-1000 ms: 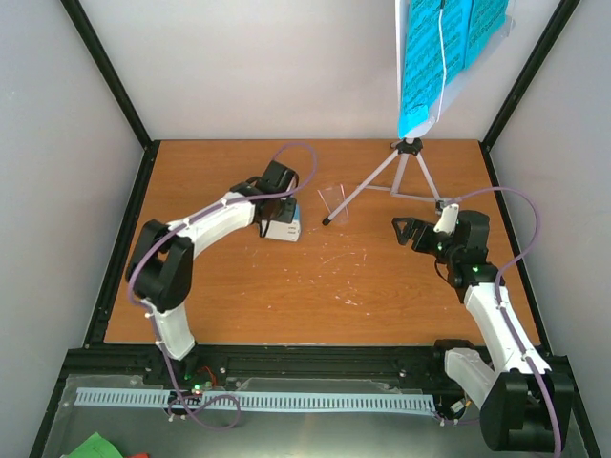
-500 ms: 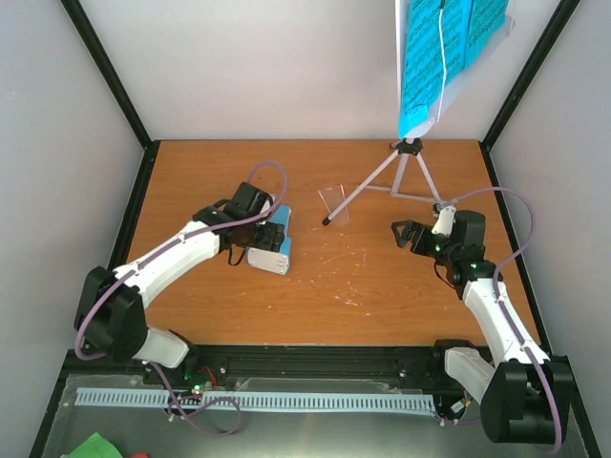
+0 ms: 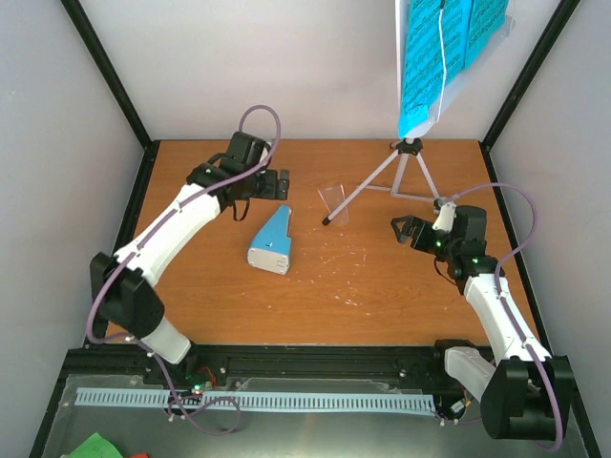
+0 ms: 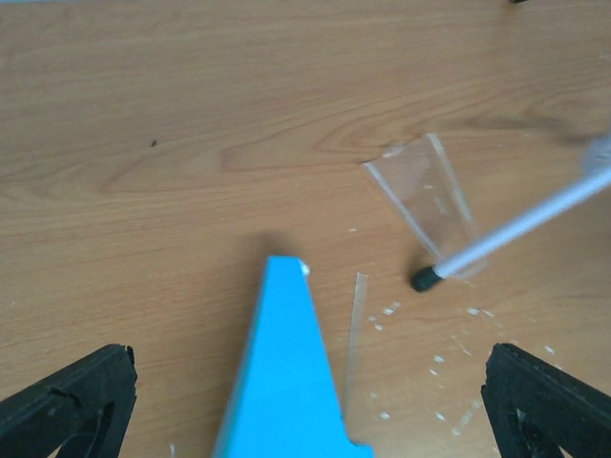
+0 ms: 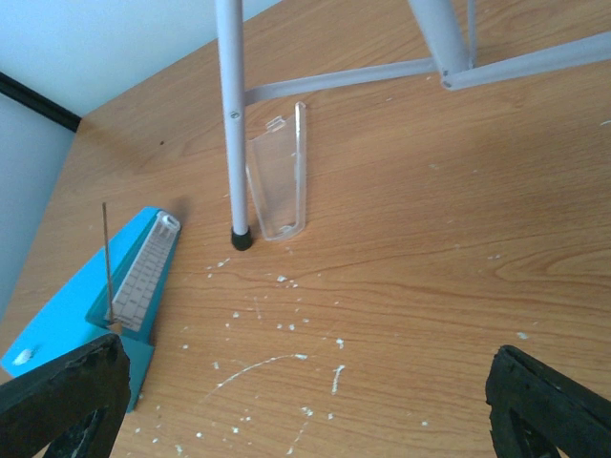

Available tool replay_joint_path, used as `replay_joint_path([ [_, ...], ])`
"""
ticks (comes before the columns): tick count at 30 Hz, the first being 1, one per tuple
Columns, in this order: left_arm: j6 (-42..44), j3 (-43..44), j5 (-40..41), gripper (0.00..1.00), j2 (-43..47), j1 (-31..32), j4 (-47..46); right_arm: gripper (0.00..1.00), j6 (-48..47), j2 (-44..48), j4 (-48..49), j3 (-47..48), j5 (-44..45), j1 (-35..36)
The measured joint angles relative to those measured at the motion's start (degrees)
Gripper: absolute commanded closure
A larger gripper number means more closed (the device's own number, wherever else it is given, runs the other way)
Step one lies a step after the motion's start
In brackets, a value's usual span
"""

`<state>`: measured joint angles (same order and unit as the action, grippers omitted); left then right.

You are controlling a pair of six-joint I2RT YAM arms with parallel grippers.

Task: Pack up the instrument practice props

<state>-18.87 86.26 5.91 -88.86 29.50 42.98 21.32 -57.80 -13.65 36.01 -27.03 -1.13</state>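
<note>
On the surface (image 3: 382, 305) your metronome (image 3: 272, 240) lies flat, apart from the left pincer (image 3: 275, 183), jaws spread; your right pincer (image 3: 401, 232) gapes empty too.

Two slim robot arms share one livery: the left arm (image 3: 181, 221) and the right arm (image 3: 498, 315) wear glossy white shells over their long links, broken by chunky black joint housings at shoulder, elbow and wrist. A lilac cable (image 3: 260, 108) loops out from the left arm's wrist, and a matching lilac lead (image 3: 492, 187) arcs beside the right arm; each runs on along the white links. Small green lights (image 3: 441, 245) glow on the right arm's black wrist housing. The left gripper (image 4: 305, 420) and the right gripper (image 5: 305, 410) end in matte black, wedge-shaped fingers with layered, ridged edges.
</note>
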Motion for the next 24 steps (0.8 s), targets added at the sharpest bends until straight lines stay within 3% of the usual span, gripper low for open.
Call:
replay_joint_path([
  [6, 0.15, 3.39, -4.52, 0.00, -13.07, -6.73, 0.28, 0.00, 2.43, -0.39, 0.13, 0.00, -5.95, 0.04],
  [13, 2.71, 5.81, -6.14, 0.01, -26.86, -6.27, 0.74, 0.00, 2.58, -0.31, -1.03, 0.00, -8.37, 0.04],
  [24, 5.81, 14.78, -7.56, 0.11, -32.57, -4.83, 2.10, 0.00, -2.36, 0.44, -5.64, 0.00, -8.41, 0.04],
])
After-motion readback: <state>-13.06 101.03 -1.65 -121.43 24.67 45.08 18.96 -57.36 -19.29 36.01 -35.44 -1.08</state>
